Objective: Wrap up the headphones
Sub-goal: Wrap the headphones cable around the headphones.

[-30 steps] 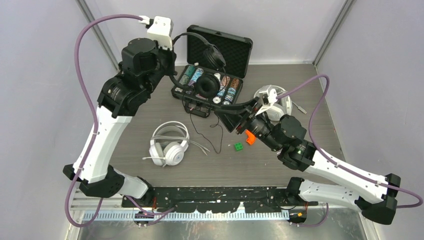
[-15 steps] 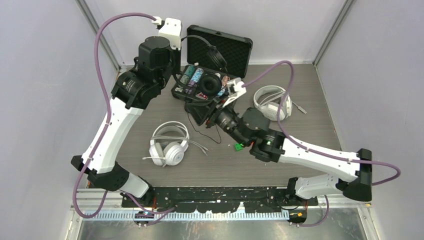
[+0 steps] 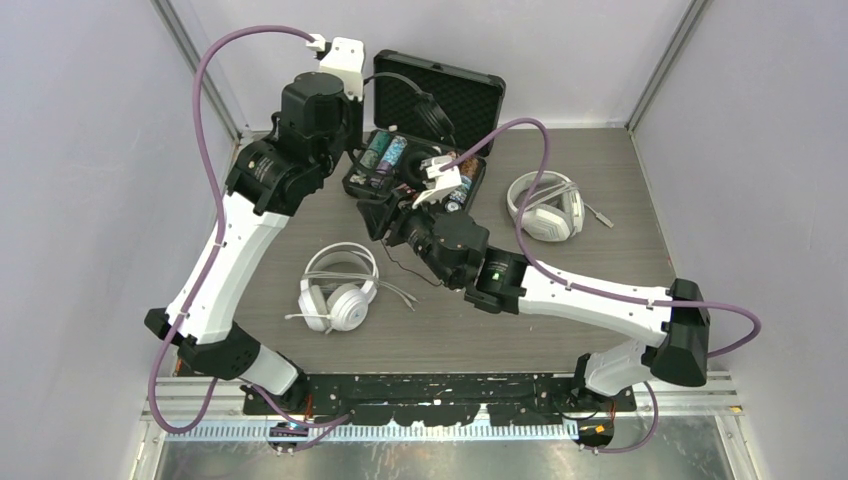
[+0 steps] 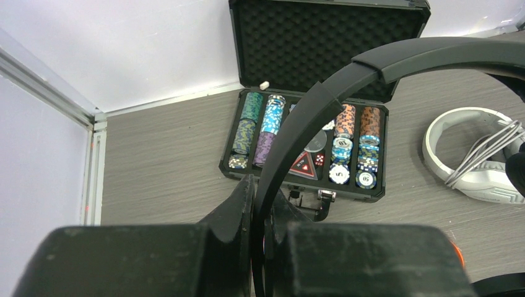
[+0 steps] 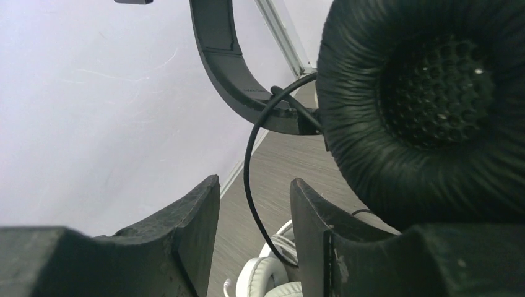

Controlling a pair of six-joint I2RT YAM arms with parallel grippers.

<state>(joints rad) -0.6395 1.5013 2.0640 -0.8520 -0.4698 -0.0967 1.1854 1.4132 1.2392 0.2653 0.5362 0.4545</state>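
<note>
The black headphones (image 3: pixel 425 100) hang in the air over the open case, and my left gripper (image 4: pixel 263 207) is shut on their headband (image 4: pixel 371 65). My right gripper (image 5: pixel 255 182) is open just below one ear cup (image 5: pixel 427 105), and the thin black cable (image 5: pixel 247 167) runs down between its fingers without being pinched. In the top view the right gripper (image 3: pixel 383 213) sits at the case's near-left corner. The cable's loose end (image 3: pixel 425 272) trails on the table. Two white headphones lie on the table, one at centre-left (image 3: pixel 340 290) and one at the right (image 3: pixel 545 205).
An open black case of poker chips (image 3: pixel 372 170) stands at the back under the raised headset, its foam lid (image 3: pixel 470 95) upright. Grey walls with metal corner posts (image 3: pixel 205 85) close in the table. The right arm's forearm (image 3: pixel 580 295) stretches across the table's middle.
My right arm has swung left from beside the right white headphones to under the black pair, and its jaws have widened a little round the cable. The left arm shifted slightly right, still gripping.
</note>
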